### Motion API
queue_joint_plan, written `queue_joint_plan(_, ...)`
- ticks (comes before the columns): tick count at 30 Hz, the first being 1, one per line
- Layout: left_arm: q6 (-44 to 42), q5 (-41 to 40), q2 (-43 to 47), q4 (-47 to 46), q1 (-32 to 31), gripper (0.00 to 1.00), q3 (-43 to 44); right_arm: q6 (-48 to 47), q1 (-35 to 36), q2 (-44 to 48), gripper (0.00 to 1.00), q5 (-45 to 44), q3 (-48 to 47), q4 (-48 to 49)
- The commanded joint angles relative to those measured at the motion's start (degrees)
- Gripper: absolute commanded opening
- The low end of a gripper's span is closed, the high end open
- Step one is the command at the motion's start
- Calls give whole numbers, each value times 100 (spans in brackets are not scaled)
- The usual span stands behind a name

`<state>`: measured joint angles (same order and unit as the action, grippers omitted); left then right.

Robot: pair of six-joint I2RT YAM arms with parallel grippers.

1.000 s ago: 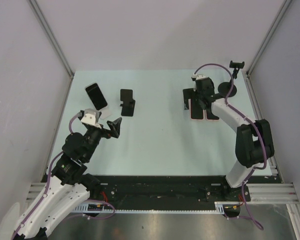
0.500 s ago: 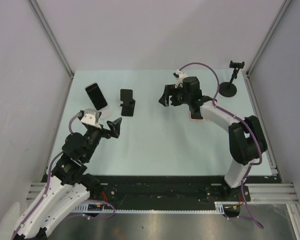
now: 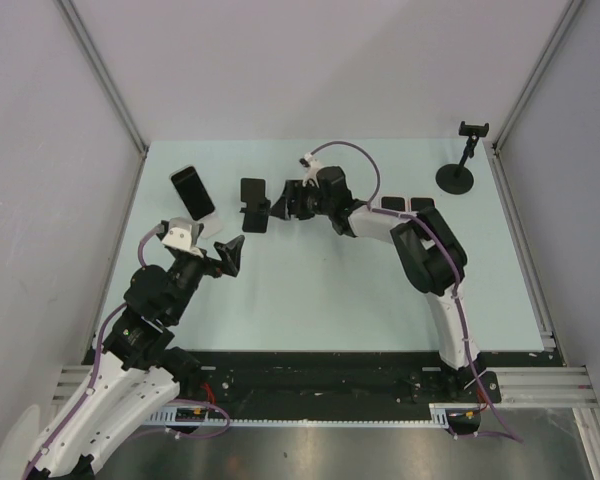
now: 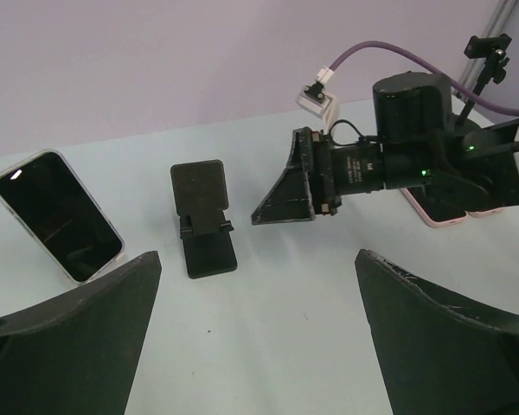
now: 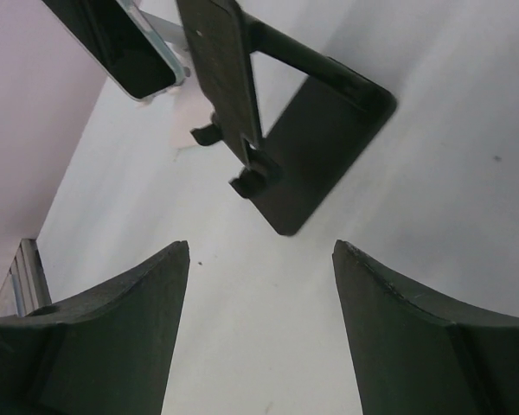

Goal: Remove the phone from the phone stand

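A black-screened phone [image 3: 193, 192] stands tilted at the far left of the table; the pale stand that props it up shows at its lower edge. It also shows in the left wrist view [image 4: 57, 216] and the right wrist view [image 5: 112, 39]. An empty black phone stand [image 3: 254, 204] [image 4: 204, 220] [image 5: 285, 130] sits just right of it. My right gripper [image 3: 278, 207] [image 5: 259, 251] is open and empty, pointing at the black stand from the right, a little short of it. My left gripper [image 3: 230, 248] [image 4: 258, 259] hangs open and empty nearer the front, apart from both.
Two phones in pink cases [image 3: 405, 206] [image 4: 441, 214] lie flat at the back right. A tall clamp holder on a round base [image 3: 458, 172] [image 4: 489, 52] stands in the far right corner. Grey walls enclose the table.
My right arm has swung left from the flat phones across the table to the black stand, its jaws narrowing somewhat. The left arm has not moved.
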<state>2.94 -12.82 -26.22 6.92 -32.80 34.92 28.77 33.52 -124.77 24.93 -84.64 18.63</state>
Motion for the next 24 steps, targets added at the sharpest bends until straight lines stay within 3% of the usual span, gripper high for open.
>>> queue_joint_plan(1,-136,131,3,-164,19,100,6,269,172,-398,72,144,-824,650)
queue_joint_plan(11,-127,183,11,-165,28,100,-2,41,190,-1453,68,82,-2302,141)
queue_joint_plan(14,-127,183,11,-156,28,100,-11,-30,155,-1673,59,214,-2592,106)
queue_joint_plan(17,-118,183,3,-164,19,100,-11,-21,103,-1691,44,381,-2584,184)
queue_joint_plan(18,-118,183,3,-164,28,100,-11,-21,59,-1682,34,468,-2549,228)
queue_joint_plan(24,-118,192,-33,-164,19,100,-20,-135,-196,-1226,0,776,-1890,712)
